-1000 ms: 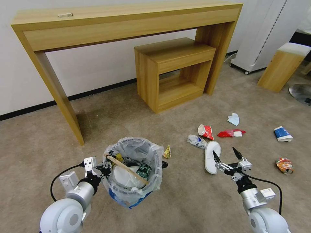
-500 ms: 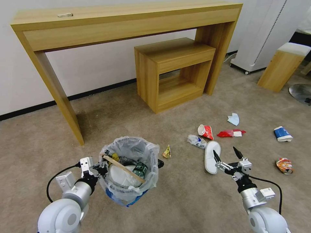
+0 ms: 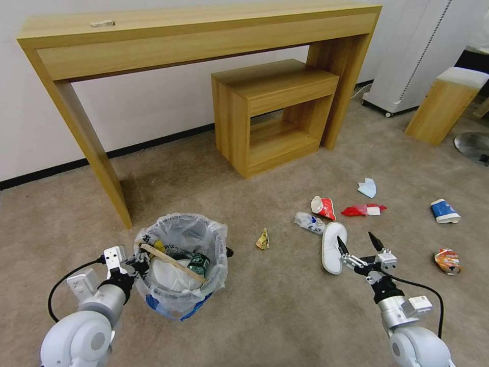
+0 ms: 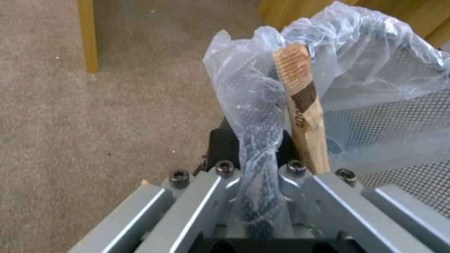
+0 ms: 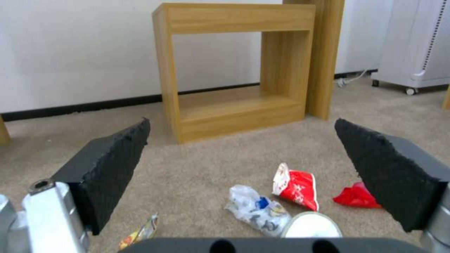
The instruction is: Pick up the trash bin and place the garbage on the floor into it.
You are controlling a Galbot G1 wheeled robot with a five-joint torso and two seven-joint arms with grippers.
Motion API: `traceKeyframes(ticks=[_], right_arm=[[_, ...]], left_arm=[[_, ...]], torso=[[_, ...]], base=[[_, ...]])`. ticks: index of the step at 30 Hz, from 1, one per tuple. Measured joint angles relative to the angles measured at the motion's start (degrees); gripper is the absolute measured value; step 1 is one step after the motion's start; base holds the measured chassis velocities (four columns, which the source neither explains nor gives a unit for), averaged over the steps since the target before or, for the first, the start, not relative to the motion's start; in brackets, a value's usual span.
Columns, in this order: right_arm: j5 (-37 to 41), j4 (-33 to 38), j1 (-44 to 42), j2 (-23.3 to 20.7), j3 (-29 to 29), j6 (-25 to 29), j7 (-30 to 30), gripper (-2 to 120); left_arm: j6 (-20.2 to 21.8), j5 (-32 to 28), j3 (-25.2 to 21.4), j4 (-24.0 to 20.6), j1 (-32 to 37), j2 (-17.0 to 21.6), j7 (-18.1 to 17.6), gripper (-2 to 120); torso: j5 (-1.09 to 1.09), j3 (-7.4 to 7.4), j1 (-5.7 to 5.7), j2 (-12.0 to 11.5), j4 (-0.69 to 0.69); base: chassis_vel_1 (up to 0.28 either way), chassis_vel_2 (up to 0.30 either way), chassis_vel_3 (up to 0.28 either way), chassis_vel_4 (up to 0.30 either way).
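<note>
Two grippers up. My left gripper [image 3: 133, 263] clenched on trash bin [image 3: 179, 265] rim; bin has swung left, away from litter, since a second ago. Right gripper [image 3: 358, 243] spread wide above white slipper [image 3: 333, 247]. I judge slipper next, bin now farther.

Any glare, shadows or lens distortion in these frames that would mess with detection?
Head view: wide-angle bend, the table top bows; soft shadow beneath it, even light on the carpet litter. Left wrist view: the trash bin liner catches pale highlights, pinched in the left gripper. Right wrist view: the right gripper pads loom large and dark at the sides; slipper cut off by the gripper body.
</note>
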Motion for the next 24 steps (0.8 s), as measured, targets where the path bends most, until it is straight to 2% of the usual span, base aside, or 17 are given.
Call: traceKeyframes(ticks=[24], right_arm=[[-1.9, 0.5, -0.6, 1.3, 1.4, -2.2, 2.4, 100]], left_arm=[[2.0, -1.4, -1.1, -0.5, -0.2, -0.1, -2.0, 3]], torso=[[0.0, 0.0, 0.0, 0.0, 0.0]], base=[[0.0, 0.0, 0.0, 0.0]])
